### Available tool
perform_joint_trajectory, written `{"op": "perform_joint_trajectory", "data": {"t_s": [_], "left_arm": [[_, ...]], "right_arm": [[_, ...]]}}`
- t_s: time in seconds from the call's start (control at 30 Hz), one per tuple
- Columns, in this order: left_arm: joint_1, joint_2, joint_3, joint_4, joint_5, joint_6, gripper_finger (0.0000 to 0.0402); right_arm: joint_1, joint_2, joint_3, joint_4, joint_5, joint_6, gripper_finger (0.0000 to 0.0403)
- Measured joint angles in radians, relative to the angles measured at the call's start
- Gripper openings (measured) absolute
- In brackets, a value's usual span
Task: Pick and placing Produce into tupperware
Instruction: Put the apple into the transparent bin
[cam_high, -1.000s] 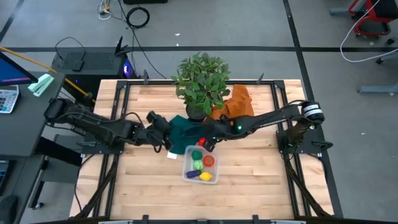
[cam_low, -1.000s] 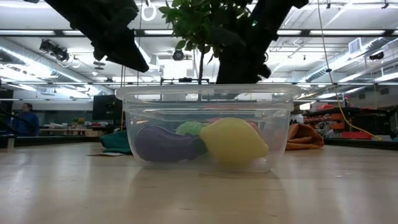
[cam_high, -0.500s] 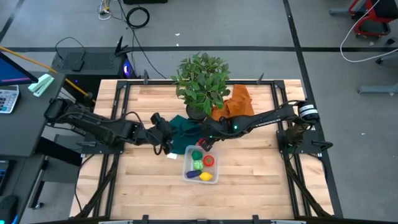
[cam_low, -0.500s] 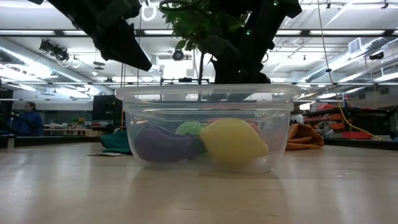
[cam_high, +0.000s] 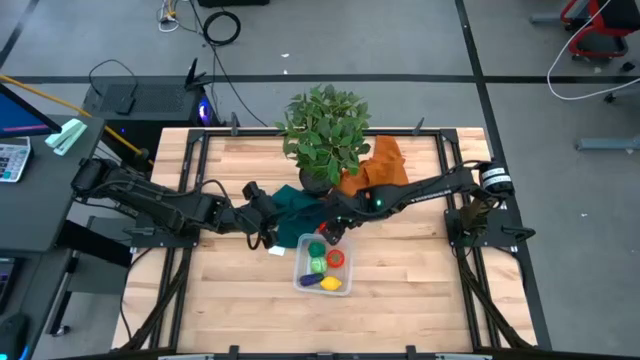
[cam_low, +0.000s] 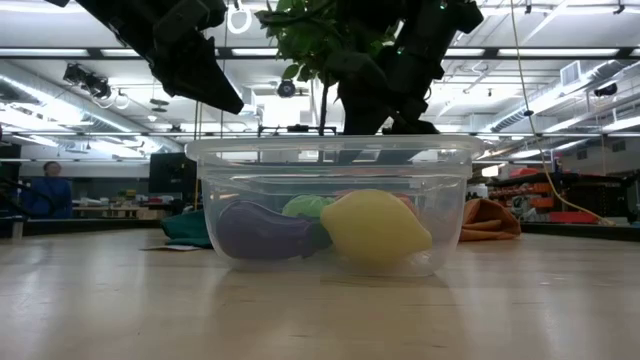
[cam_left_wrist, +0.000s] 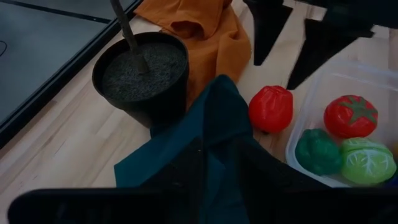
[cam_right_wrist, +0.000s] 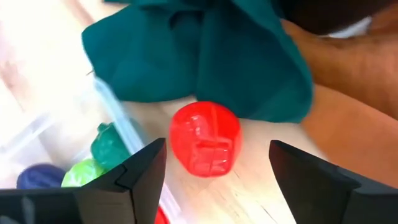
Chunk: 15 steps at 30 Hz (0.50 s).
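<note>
One clear tupperware (cam_high: 300, 262). Produce inside it, five pieces: one tomato (cam_left_wrist: 350, 116), one dark green pepper (cam_left_wrist: 318, 151), one light green lettuce (cam_left_wrist: 367, 161), one purple eggplant (cam_low: 265, 230), one lemon (cam_low: 375, 227). One red pepper (cam_right_wrist: 205, 138) outside it. Two cloths: one green (cam_left_wrist: 205, 134), one orange (cam_left_wrist: 205, 28). One potted plant (cam_high: 322, 135).

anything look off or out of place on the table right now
One red produce piece lies on the wood beside the tupperware, not in it, next to the crumpled green cloth. The right gripper hovers over it, jaws open. The left gripper is well above the cloth. Nothing looks spilled or damaged.
</note>
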Motion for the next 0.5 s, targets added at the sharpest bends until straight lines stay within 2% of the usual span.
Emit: {"op": "perform_joint_trajectory", "data": {"t_s": [0.5], "left_arm": [[0.000,0.000,0.000,0.020,0.001,0.020,0.0096]], "right_arm": [[-0.002,0.068,-0.001,0.012,-0.027,0.106,0.0261]]}}
